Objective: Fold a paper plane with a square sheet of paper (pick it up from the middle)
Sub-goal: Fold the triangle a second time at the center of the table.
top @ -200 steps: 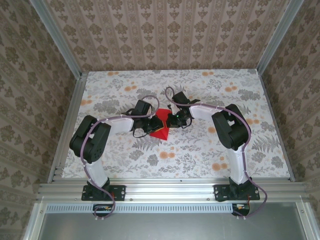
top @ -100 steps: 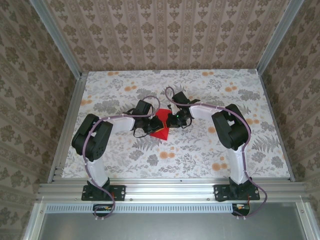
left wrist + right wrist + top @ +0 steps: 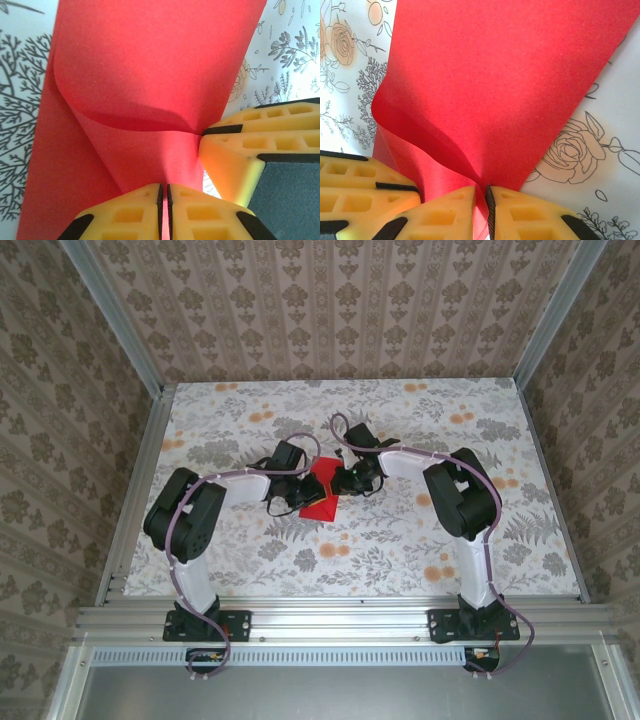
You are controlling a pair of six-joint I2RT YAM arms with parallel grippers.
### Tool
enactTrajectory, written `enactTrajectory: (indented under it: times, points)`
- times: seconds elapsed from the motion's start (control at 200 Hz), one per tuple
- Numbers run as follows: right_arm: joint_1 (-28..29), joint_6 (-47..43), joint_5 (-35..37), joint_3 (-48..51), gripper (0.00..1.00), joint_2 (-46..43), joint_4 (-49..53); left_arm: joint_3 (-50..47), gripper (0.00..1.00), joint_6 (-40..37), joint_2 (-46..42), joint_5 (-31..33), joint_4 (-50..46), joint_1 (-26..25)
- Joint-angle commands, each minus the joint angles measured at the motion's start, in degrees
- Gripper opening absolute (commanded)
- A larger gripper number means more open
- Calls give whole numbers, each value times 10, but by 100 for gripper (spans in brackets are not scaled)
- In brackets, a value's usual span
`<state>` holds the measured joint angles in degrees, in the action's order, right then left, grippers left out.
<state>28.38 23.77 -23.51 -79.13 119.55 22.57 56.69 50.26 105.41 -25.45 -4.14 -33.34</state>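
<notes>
The square sheet of paper [image 3: 322, 492], bright red, lies mid-table between both grippers, bent up into a curved fold. My left gripper [image 3: 305, 494] is at its left side. In the left wrist view its jaws [image 3: 164, 192] stand a hair apart with the red sheet [image 3: 150, 75] beneath them. My right gripper [image 3: 341, 483] holds the opposite side. Seen from the right wrist, its jaws [image 3: 481, 192] are a narrow slit apart with the paper [image 3: 510, 75] running through it. The two grippers almost touch: the right fingers [image 3: 235, 155] show beside the left ones.
The floral-patterned table [image 3: 400, 540] is bounded by aluminium rails [image 3: 130, 490] at the sides and near edge, with patterned walls behind. Both arms reach inward from their bases [image 3: 200, 625] at the near edge, elbows out to the sides.
The near tip of the red paper has flattened and drawn a little to the left. The left arm's elbow shifted slightly. Both grippers stay at the sheet.
</notes>
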Motion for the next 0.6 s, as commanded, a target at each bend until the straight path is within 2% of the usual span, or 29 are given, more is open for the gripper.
enactTrajectory:
  times: [0.0, 0.18, 0.595]
  points:
    - [-4, 2, 41, -1, 16, 22, 33, 11, 14, -12, 12, 6, -14, -3]
    - [-4, 2, 42, 1, 10, 21, 32, 12, 14, -10, 14, -4, -5, -5]
    - [-5, 17, 51, -5, 4, 32, 41, 11, 15, -6, 15, -23, 20, -7]
